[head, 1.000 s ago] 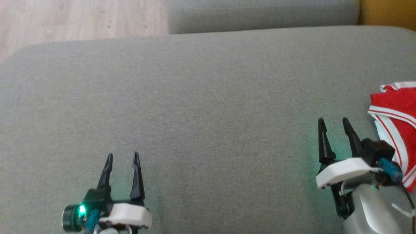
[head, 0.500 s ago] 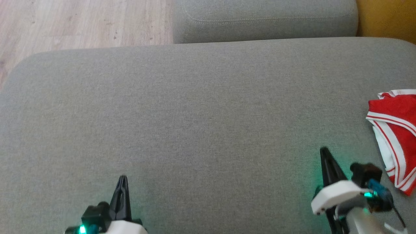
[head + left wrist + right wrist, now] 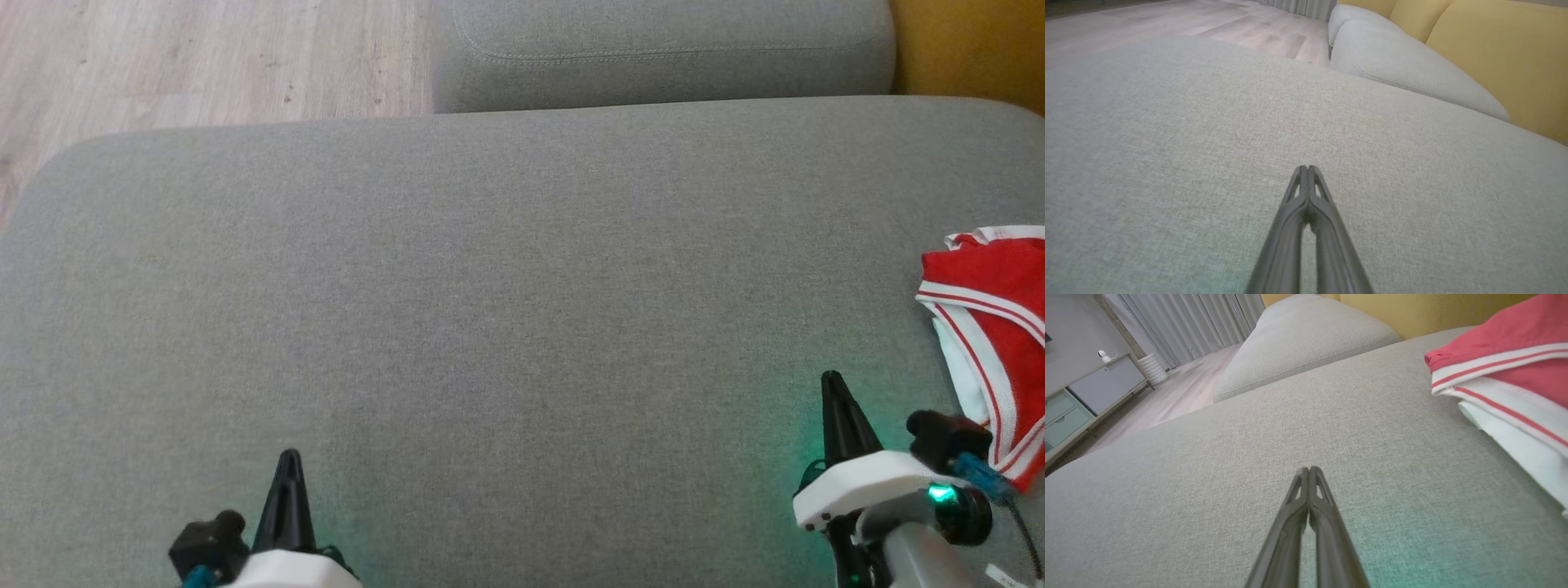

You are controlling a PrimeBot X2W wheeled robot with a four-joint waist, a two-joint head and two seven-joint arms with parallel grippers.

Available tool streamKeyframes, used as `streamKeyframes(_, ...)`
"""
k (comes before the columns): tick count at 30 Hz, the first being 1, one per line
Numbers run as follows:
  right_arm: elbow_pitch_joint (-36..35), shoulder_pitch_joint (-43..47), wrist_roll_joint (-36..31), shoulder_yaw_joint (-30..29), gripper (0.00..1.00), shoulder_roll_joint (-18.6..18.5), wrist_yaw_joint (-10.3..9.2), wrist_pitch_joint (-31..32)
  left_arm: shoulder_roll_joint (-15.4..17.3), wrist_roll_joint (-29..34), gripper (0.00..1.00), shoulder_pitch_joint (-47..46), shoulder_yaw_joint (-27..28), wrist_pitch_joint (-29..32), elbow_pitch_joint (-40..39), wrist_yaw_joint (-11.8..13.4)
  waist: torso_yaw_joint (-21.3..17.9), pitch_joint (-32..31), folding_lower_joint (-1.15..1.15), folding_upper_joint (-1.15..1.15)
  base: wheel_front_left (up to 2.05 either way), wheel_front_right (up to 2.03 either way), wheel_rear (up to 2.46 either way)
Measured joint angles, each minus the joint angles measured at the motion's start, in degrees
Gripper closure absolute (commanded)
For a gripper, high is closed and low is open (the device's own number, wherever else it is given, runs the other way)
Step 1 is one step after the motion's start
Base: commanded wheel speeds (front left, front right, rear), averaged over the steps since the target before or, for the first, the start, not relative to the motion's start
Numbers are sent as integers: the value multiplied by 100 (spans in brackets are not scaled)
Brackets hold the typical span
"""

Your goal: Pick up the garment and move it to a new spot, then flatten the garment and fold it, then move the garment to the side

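Note:
The red garment (image 3: 1000, 327) lies folded at the right edge of the grey sofa seat (image 3: 506, 310), its white and red striped bands facing me. The right wrist view has the garment (image 3: 1506, 379) at its upper right. My right gripper (image 3: 833, 382) is shut and empty, low at the right, a short way left of the garment and apart from it. In its own view the right gripper (image 3: 1308, 469) has its tips pressed together over bare fabric. My left gripper (image 3: 287, 457) is shut and empty at the lower left, tips together in the left wrist view (image 3: 1305, 167).
A second grey cushion (image 3: 661, 49) sits beyond the seat, with a yellow backrest (image 3: 971, 45) at the far right. Wooden floor (image 3: 204, 57) lies past the seat's far left edge. A cabinet (image 3: 1090, 396) and curtains (image 3: 1200, 322) stand across the room.
Both grippers went from open to shut and drew back toward the bottom of the head view. The head camera shifted, so the whole scene sits lower.

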Motion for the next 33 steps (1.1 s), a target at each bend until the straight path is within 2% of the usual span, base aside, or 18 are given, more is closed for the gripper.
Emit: streamKeyframes(33,-554,45,2290,-202,100,0,0,541,-2,-2146,100,-92,386,568,-216,-255,-50,-76,0,0,0,0,0)
